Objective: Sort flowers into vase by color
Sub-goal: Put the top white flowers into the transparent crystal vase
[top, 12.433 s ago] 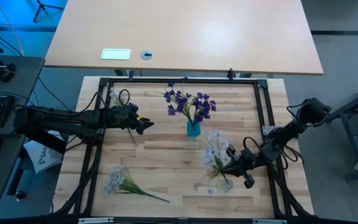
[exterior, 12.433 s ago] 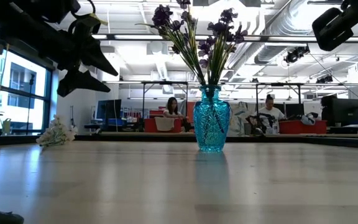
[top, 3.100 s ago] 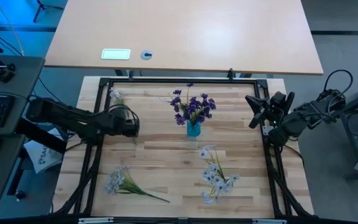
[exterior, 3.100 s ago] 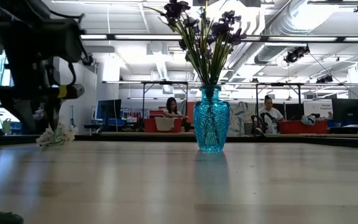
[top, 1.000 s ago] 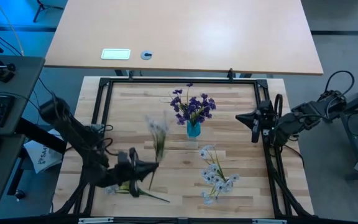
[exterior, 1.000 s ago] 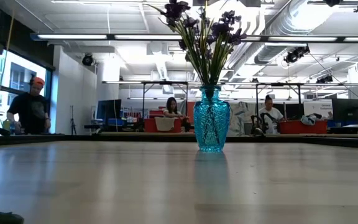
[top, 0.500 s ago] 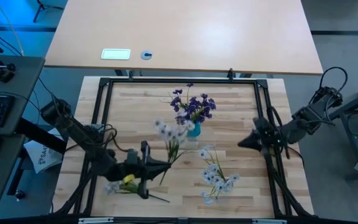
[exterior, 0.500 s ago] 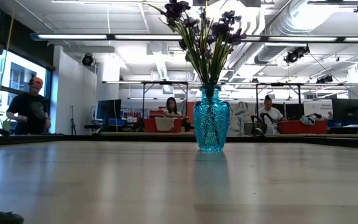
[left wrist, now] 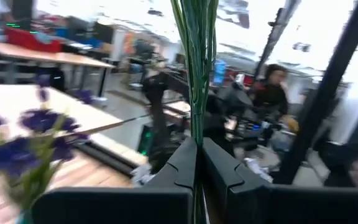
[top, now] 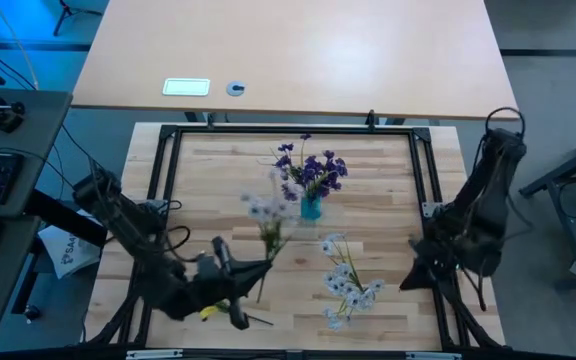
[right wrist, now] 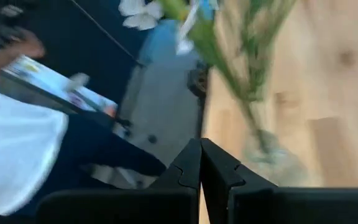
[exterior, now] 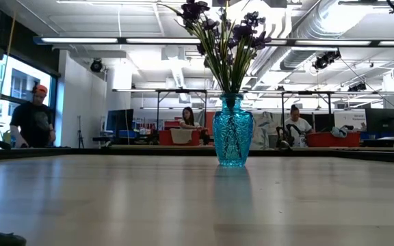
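One pale sprig held, one standing in a clear vase.
Left gripper (top: 260, 272), at the table's near side, is clamped on a pale-bloomed sprig (top: 266, 213); right gripper (right wrist: 199, 163) is pressed closed, holding nothing. Another pale bunch (top: 346, 282) stands in a clear glass vase near the blue vase (top: 311, 207) of purple flowers (top: 308, 170).

The table (top: 368, 235) has a light wooden top made of planks, and a black metal frame (top: 293, 129) runs around its edges. Near the middle of the far half stands a blue glass vase (top: 311, 207), upright, with dark purple flowers (top: 308, 170) in it. On the near half, toward the right side, a bunch of pale white-lavender flowers (top: 348, 283) stands in a clear glass vase, well apart from the blue vase. In the low view the blue vase stands alone on the surface.
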Motion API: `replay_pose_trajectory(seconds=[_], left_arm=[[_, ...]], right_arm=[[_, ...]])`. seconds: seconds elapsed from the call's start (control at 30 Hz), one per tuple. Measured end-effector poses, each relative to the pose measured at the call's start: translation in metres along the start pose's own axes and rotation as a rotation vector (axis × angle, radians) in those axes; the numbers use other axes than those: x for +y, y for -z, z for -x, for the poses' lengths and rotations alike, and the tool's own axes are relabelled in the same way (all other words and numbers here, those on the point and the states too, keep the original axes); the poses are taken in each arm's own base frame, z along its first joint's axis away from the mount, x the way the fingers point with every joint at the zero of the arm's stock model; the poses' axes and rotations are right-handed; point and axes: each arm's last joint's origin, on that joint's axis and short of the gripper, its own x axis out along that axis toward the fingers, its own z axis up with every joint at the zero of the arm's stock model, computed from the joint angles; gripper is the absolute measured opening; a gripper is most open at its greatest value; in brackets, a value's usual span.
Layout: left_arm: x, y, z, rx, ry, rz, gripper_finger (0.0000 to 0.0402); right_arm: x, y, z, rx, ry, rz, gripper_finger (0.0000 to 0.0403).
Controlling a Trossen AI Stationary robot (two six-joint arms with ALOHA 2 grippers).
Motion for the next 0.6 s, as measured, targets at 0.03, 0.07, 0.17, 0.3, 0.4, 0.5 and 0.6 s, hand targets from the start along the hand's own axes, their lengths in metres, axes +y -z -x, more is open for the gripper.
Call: replay_pose_trajectory(seconds=[0.03, 0.07, 0.17, 0.3, 0.4, 0.5, 0.6], left_arm=[[-0.001, -0.001, 0.004, 0.002, -0.024, 0.005, 0.0000], [-0.001, -0.003, 0.008, 0.004, -0.050, 0.007, 0.0000], [0.000, -0.006, 0.012, 0.007, -0.081, -0.011, 0.0000], [0.003, -0.013, 0.011, 0.002, -0.086, -0.031, 0.0000], [0.005, -0.018, 0.011, 0.000, -0.081, -0.055, 0.0000], [0.006, -0.024, 0.016, 0.001, -0.072, -0.092, 0.0000], [0.008, -0.035, 0.023, 0.001, -0.058, -0.123, 0.0000]], right_arm=[[-0.002, 0.009, -0.007, -0.024, -0.023, -0.022, 0.0000], [-0.005, 0.017, -0.013, -0.051, -0.031, -0.046, 0.0000], [-0.023, 0.033, -0.032, -0.153, 0.046, -0.162, 0.0000], [-0.046, 0.035, -0.050, -0.206, 0.127, -0.310, 0.0000], [-0.041, 0.021, -0.057, -0.243, 0.074, -0.264, 0.0000], [-0.021, 0.000, -0.052, -0.257, 0.014, -0.139, 0.0000], [-0.006, -0.017, -0.042, -0.238, 0.073, -0.064, 0.0000]])
